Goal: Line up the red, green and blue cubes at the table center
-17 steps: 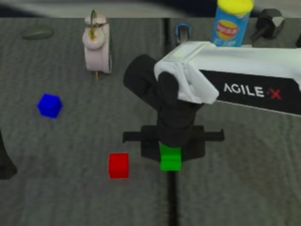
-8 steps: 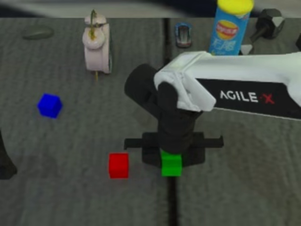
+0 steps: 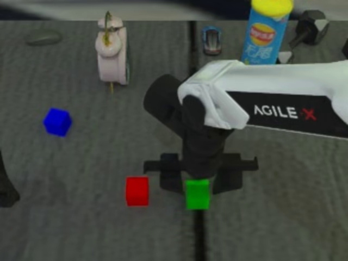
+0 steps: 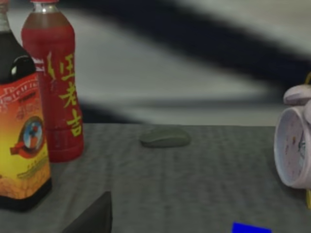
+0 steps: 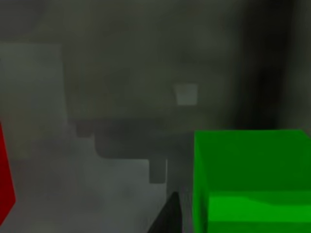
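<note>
Right gripper point(image 3: 198, 182) over the green cube point(image 3: 197, 194), fingers slightly open, gripping nothing.
Green sits on the seam point(image 3: 200, 239) at table center, red cube point(image 3: 137, 191) just left of it, blue cube point(image 3: 57, 122) well off left.

Your right arm point(image 3: 283, 106) reaches in from the top view's right, wrist bent straight down, its gripper point(image 3: 198, 182) slightly open right at the green cube point(image 3: 197, 194). Your left arm point(image 3: 5, 187) sits parked, well left of that cube.
</note>
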`<action>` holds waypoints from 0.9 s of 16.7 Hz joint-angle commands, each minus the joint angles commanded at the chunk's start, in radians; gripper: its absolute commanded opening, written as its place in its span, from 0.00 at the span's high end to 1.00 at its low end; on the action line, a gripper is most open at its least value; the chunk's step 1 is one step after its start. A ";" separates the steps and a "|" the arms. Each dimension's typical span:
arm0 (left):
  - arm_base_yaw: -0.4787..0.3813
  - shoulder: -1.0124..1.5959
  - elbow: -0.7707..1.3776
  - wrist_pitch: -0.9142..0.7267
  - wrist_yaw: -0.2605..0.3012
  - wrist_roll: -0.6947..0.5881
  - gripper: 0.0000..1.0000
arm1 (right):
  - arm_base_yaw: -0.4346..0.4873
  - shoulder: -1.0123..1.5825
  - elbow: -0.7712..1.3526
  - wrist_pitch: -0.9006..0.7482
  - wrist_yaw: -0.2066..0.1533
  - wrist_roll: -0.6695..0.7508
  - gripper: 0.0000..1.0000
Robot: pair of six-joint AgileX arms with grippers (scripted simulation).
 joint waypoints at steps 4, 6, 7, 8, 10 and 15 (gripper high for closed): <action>0.000 0.000 0.000 0.000 0.000 0.000 0.00 | 0.000 0.000 0.000 0.000 0.000 0.000 0.00; 0.000 0.000 0.000 0.000 0.000 0.000 0.00 | 0.000 0.000 0.000 0.000 0.000 0.000 0.00; 0.000 0.000 0.000 0.000 0.000 0.000 0.00 | 0.000 0.000 0.000 0.000 0.000 0.000 0.00; 0.000 0.000 0.000 0.000 0.000 0.000 0.00 | 0.000 0.000 0.000 0.000 0.000 0.000 0.00; 0.000 0.000 0.000 0.000 0.000 0.000 0.00 | 0.000 0.000 0.000 0.000 0.000 0.000 0.00; 0.000 0.000 0.000 0.000 0.000 0.000 0.00 | 0.004 -0.019 0.061 -0.077 0.000 0.000 0.00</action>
